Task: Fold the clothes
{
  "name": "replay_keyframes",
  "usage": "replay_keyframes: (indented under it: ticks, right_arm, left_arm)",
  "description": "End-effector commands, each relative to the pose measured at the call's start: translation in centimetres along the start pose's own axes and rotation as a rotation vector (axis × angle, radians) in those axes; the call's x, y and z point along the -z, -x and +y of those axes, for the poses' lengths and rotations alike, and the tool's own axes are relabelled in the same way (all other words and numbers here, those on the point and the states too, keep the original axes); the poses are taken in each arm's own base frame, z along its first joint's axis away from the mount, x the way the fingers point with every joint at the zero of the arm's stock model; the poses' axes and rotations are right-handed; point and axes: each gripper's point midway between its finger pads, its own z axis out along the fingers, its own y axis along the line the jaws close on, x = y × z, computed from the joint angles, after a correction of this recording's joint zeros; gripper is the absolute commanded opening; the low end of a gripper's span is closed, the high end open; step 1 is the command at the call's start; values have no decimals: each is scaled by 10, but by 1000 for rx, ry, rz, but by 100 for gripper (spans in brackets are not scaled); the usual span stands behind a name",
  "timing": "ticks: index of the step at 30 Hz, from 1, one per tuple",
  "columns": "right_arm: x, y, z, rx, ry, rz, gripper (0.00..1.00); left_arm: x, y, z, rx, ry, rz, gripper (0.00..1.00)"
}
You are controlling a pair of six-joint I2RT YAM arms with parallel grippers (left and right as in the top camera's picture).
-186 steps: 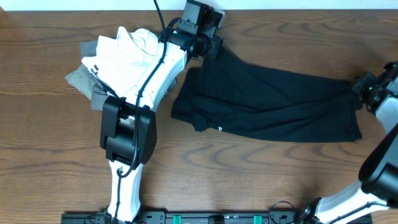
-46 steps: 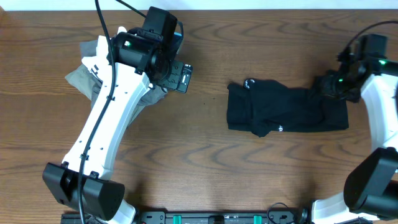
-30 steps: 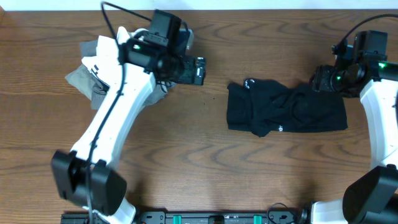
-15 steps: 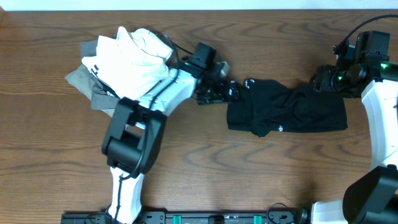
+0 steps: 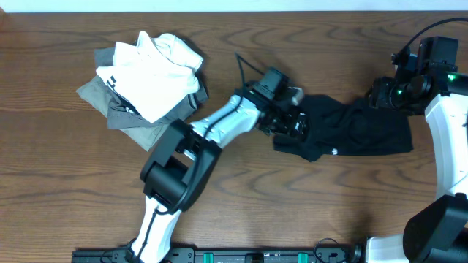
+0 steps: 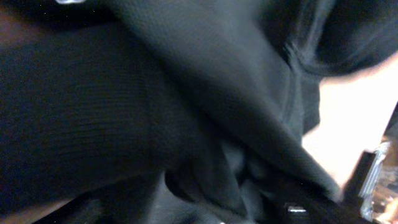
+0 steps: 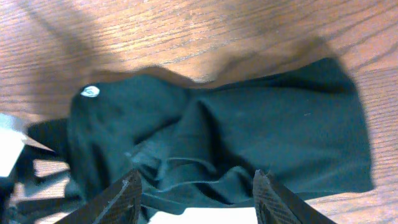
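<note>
The black T-shirt (image 5: pixel 351 135) lies bunched right of the table's middle, its small white logo (image 7: pixel 90 91) showing near one end. My left gripper (image 5: pixel 291 120) is pressed into the shirt's left edge. The left wrist view is filled with dark cloth (image 6: pixel 124 112), and its jaws are hidden. My right gripper (image 5: pixel 380 95) hovers over the shirt's upper right part. Its two fingers (image 7: pixel 127 196) stand wide apart over a rumpled fold (image 7: pixel 249 137). The white and grey garments (image 5: pixel 146 77) sit in a pile at the far left.
Bare wooden table (image 5: pixel 241 190) surrounds the shirt. The left arm (image 5: pixel 219 128) stretches across the middle from the front edge. The right arm (image 5: pixel 446 124) runs along the right side. The table's back edge (image 5: pixel 234 10) is near the pile.
The left arm has swung from beside the garment pile to the shirt's left edge, pushing that edge a little to the right. The right gripper has stayed over the shirt's right part.
</note>
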Motion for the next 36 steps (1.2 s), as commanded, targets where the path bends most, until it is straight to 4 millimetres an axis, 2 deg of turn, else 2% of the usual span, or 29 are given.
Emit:
replay_keyframes:
  ticks: [1, 5, 7, 8, 12, 16, 17, 19, 20, 22, 24, 27, 32, 36]
  right_arm:
    - [3, -1, 0, -22, 17, -1, 54]
    - [3, -3, 1, -23, 20, 5, 54]
    - [3, -4, 1, -24, 20, 8, 53]
    - [3, -4, 1, -24, 19, 9, 53]
    - [3, -4, 1, -26, 20, 12, 52]
    - [3, -3, 1, -49, 20, 7, 52]
    - [3, -3, 1, -50, 20, 4, 52]
    - [3, -1, 1, -49, 21, -2, 52]
    - [3, -1, 1, -52, 20, -4, 52]
    - [3, 0, 1, -55, 21, -6, 52]
    - [3, 0, 1, -55, 21, -6, 52]
    - [3, -1, 1, -60, 20, -2, 52]
    - [3, -3, 1, -62, 20, 5, 52]
    - [3, -6, 1, -64, 18, 19, 52]
  left_arm:
    - [-14, -8, -6, -143, 12, 18, 59]
    - [-17, -8, -7, -166, 33, 17, 25]
    - [-12, -8, -6, -154, 39, 22, 10]
    - [-6, -7, -3, -140, 52, 27, 6]
    - [37, -3, 14, -123, 198, 41, 6]
    - [109, 9, 20, -168, 392, 20, 6]
    - [126, 13, 17, -182, 425, 5, 6]
    - [156, 21, -1, -230, 443, -34, 6]
    - [167, 26, -11, -243, 438, -59, 6]
    - [175, 31, -29, -285, 427, -93, 6]
    - [172, 33, -40, -318, 416, -103, 6]
    - [148, 31, -52, -360, 396, -85, 6]
    - [84, 22, -58, -421, 371, -9, 6]
    - [35, 7, -41, -441, 408, 77, 9]
